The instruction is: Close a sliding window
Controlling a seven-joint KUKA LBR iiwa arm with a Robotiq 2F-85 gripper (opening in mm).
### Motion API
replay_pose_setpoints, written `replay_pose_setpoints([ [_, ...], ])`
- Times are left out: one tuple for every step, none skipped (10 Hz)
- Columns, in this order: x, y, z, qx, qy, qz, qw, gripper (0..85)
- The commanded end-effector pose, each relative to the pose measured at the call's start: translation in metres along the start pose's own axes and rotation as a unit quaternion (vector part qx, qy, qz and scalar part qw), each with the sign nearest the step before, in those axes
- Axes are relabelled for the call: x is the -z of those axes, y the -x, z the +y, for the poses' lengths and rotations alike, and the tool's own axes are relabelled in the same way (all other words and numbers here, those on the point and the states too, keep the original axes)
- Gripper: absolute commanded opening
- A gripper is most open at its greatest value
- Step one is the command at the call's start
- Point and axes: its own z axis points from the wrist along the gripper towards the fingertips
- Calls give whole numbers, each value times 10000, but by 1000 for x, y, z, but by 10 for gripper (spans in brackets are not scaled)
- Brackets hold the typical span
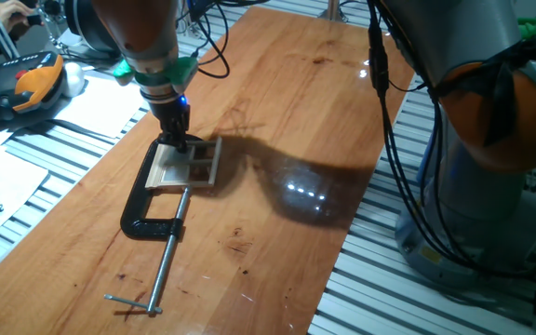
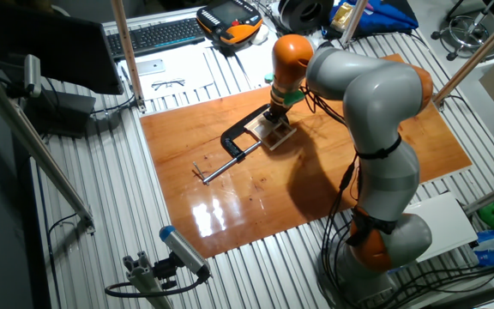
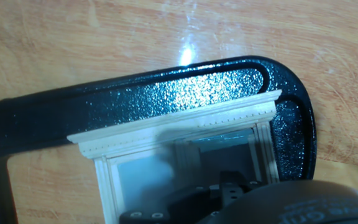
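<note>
My end effector [image 1: 177, 140] presses down on the sliding window [image 1: 188, 164], lying flat on the C-clamp [image 1: 153, 207] mid-table; its jaws are shut. Pushing off-line could jam the sash or skid off.

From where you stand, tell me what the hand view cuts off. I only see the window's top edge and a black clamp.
Observer: The C-clamp has a long steel screw pointing away from the sliding window.
Operator: Say where the gripper sits.
Observer: The gripper is down on the window's frame.
Operator: Report what the window rests on.
Observer: It lies flat on top of the black clamp.
</note>
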Motion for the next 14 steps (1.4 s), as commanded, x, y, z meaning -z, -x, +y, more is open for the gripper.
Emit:
replay_pose_setpoints([
  [-1,-1,0,40,-1,-7,10000,0],
  [-2,-2,0,86,14,-10,10000,0],
  [-2,-2,0,140,20,-19,9999,0],
  [-3,-2,0,163,27,-21,9999,0],
  [-3,-2,0,186,20,-19,9998,0],
  [-3,-2,0,217,18,-27,9998,0],
  [-3,-2,0,232,16,-34,9997,0],
  [-3,-2,0,247,7,-40,9997,0],
  [-4,-2,0,262,5,-48,9996,0],
  [-4,-2,0,270,5,-48,9996,0],
  [-4,-2,0,270,7,-40,9996,0],
  [-4,-2,0,270,-16,-35,9996,0],
  [-5,-2,0,270,-16,-35,9996,0],
  [-5,-2,0,270,-8,-36,9996,0],
])
